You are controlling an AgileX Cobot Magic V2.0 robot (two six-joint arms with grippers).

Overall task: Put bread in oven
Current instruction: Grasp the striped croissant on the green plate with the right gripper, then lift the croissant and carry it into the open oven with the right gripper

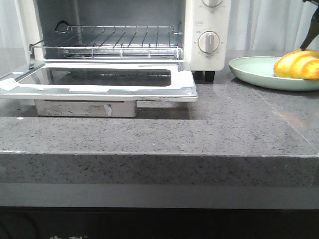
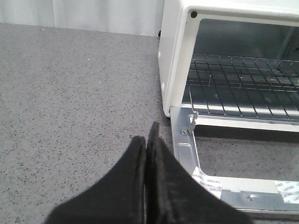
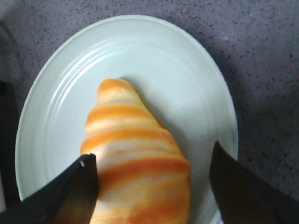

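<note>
Right tool (image 3: 152,186) spread wide, one finger (image 3: 77,191) touching the flank of the bread (image 3: 135,172) and the other standing clear on the opposite side; nothing yet clamped. Bread lying on a pale green plate (image 3: 187,79) at the right of the grey speckled surface (image 1: 224,129). Left tool (image 2: 148,154) clenched with nothing between its fingers, poised just beside the oven (image 1: 204,30), whose door (image 1: 104,79) lies folded down, exposing the bare wire rack (image 1: 119,40).
</note>
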